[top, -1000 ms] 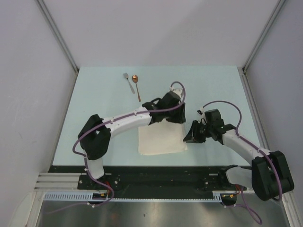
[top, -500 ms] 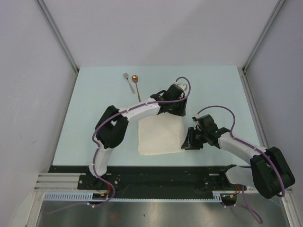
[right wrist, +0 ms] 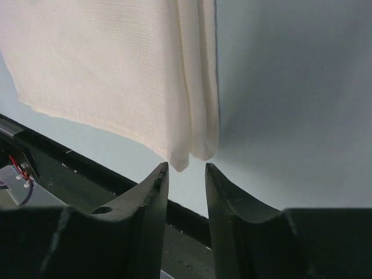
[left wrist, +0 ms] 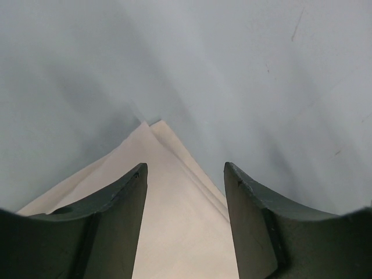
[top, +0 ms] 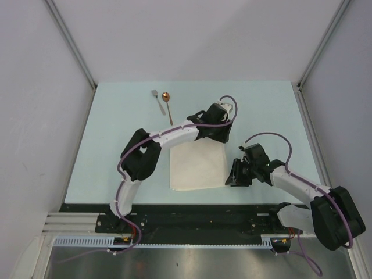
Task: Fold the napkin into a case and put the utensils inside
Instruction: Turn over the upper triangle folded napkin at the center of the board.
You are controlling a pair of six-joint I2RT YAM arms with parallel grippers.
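The cream napkin (top: 196, 165) lies flat on the table as a layered, roughly square fold. My left gripper (top: 220, 138) hovers over its far right corner, open. In the left wrist view the napkin (left wrist: 174, 197) shows between my spread fingers (left wrist: 185, 168) and is not pinched. My right gripper (top: 232, 175) sits at the near right corner. In the right wrist view the layered corner of the napkin (right wrist: 116, 75) ends just ahead of my narrowly open tips (right wrist: 186, 167). The silver fork (top: 156, 100) and copper-bowled spoon (top: 168, 104) lie side by side at the far left.
The black front rail (right wrist: 87, 174) of the table runs just below the napkin's near edge. Grey walls close in the pale table (top: 261, 110) on three sides. The left arm's forearm (top: 168, 136) reaches across above the napkin's far left corner.
The left gripper has drawn back off the napkin's far edge toward its far right corner and opened wider. The right gripper has moved nearer to the near right corner and opened slightly.
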